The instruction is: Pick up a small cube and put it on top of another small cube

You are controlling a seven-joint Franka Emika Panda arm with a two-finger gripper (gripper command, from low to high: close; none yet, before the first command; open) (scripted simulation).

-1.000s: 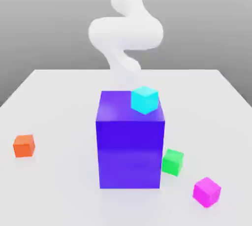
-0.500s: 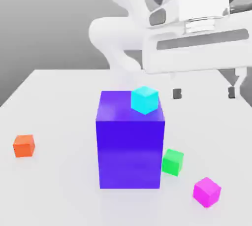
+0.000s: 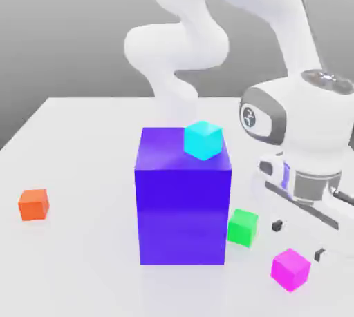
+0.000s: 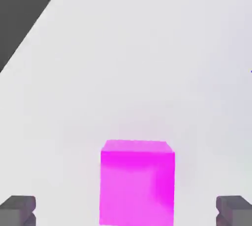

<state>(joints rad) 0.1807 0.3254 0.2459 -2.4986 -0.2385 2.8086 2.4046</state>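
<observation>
Lying nearest in the exterior view, toward the exterior view's right, the magenta cube [image 3: 290,269] is set on the pale table [image 3: 83,267], turned so that a corner is pointed forward. Just above and behind it, the gripper [image 3: 299,241] is held with its two fingers spread wide, and nothing is gripped. In the hand view the magenta cube is seen between the two fingertips [image 4: 17,211], and bare tabletop is left showing on either side of it, so neither fingertip is touched by it.

A little farther back, the green cube [image 3: 243,227] is found close beside the big blue-purple block [image 3: 182,215], by which the middle of the scene is taken up. The orange cube [image 3: 34,204] is placed well apart from the others, toward the exterior view's left. On top of the block, near its edge at the exterior view's right, the cyan cube [image 3: 203,139] is perched.

Behind everything on the table, the white arm [image 3: 176,46] is seen upright, bent over toward the exterior view's right, and it is backed by a plain grey background [image 3: 62,32].
</observation>
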